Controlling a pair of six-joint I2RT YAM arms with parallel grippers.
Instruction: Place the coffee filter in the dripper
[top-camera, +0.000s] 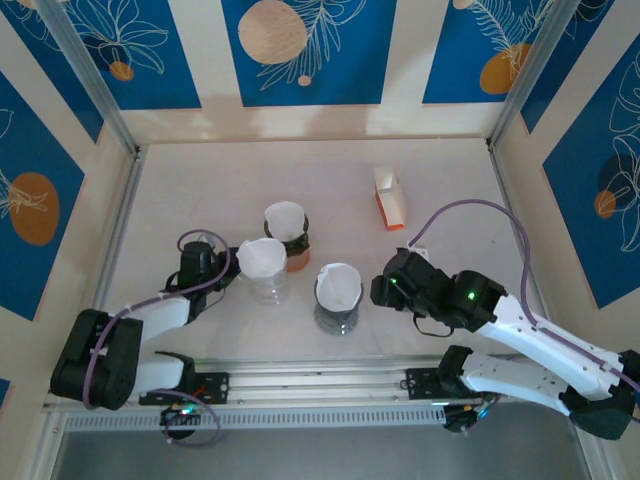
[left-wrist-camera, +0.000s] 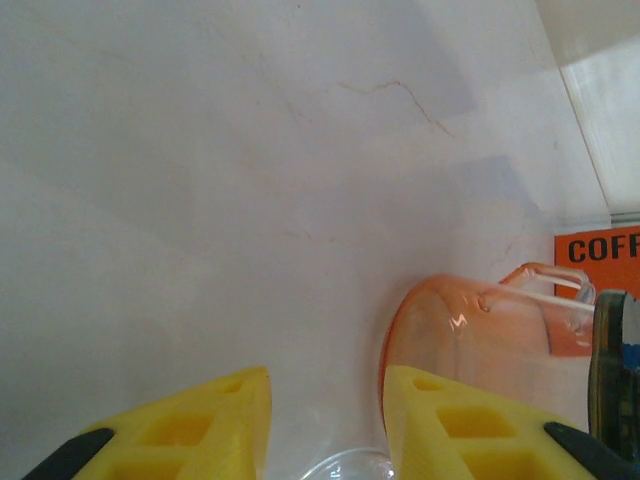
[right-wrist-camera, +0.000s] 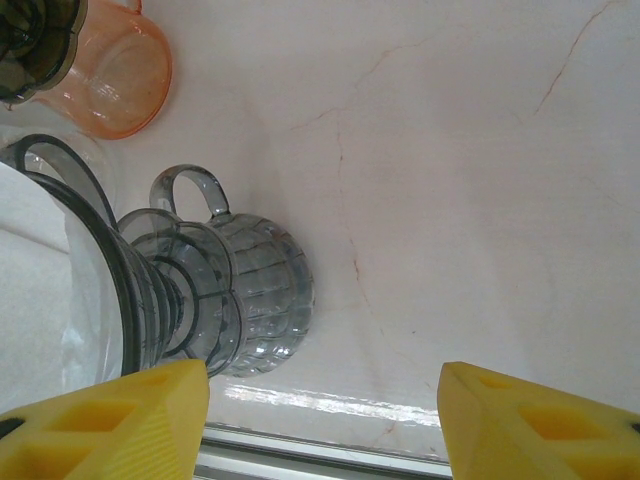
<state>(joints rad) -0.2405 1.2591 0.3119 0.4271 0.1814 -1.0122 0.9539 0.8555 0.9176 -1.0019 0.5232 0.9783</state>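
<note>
Centre of the top view: white paper filter (top-camera: 262, 256) sits in the clear dripper (top-camera: 270, 290). The dark olive dripper (top-camera: 295, 258) and grey dripper (top-camera: 337, 318) beside it are also lined. Left claw (left-wrist-camera: 325, 430) is just left of it, fingers partly apart, nothing seen pinched. Right claw (right-wrist-camera: 320, 425) is wide apart, empty. The filter is likely featherlight, limp and easily creased; best pinched gently at the upper rim.

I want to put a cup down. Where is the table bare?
Bare: the table at its far-left corner, beyond the left fingers, and the far-right part between the filter box and the right rail. Crowded: the near middle, where the dark olive dripper, clear dripper and grey dripper stand close, right fingers beside them.
</note>
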